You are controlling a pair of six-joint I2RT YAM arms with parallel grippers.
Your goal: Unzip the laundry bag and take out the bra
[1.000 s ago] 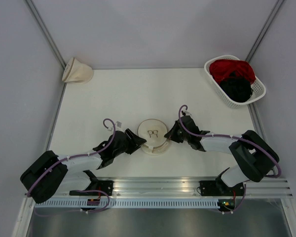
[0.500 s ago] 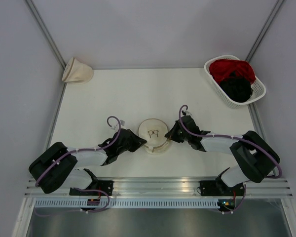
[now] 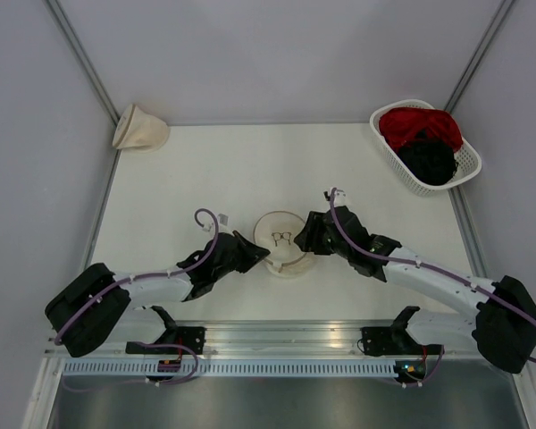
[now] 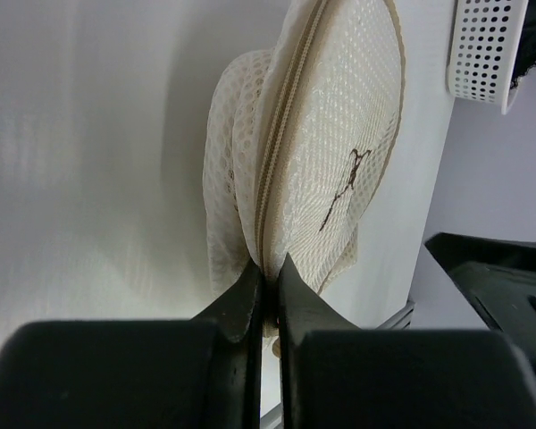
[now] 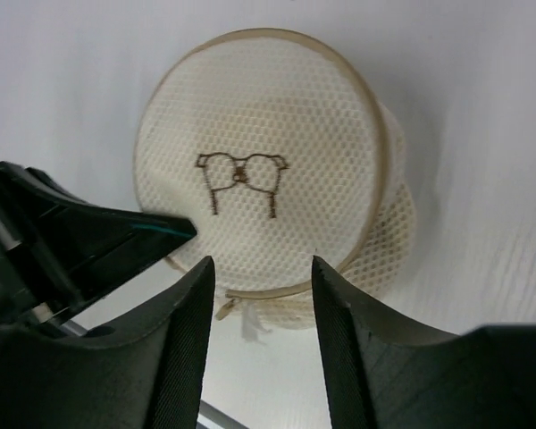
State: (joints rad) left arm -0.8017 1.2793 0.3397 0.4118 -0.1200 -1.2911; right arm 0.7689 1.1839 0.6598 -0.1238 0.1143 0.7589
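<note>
**Cream mesh pouch pinched at its zip**

Near the front edge of the table [image 3: 205,179], the laundry bag [image 3: 281,234] lies between both arms. Its zipper [image 4: 290,116] is closed where it shows, and its contents are hidden. The left gripper [image 4: 266,268] is pressed together on the bag's zippered rim. The right gripper [image 5: 262,268] hovers spread above its face. Far left lies one cone-shaped cream bag [image 3: 138,128]. Far right, one white basket [image 3: 397,161] holds one red garment [image 3: 415,125] and one black garment [image 3: 429,161].

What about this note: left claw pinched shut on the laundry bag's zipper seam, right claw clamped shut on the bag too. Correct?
No. The left claw is pinched shut on the zipper seam of the laundry bag, but the right claw is open, not clamped: the right wrist view shows its fingers spread over the bag's face.
</note>
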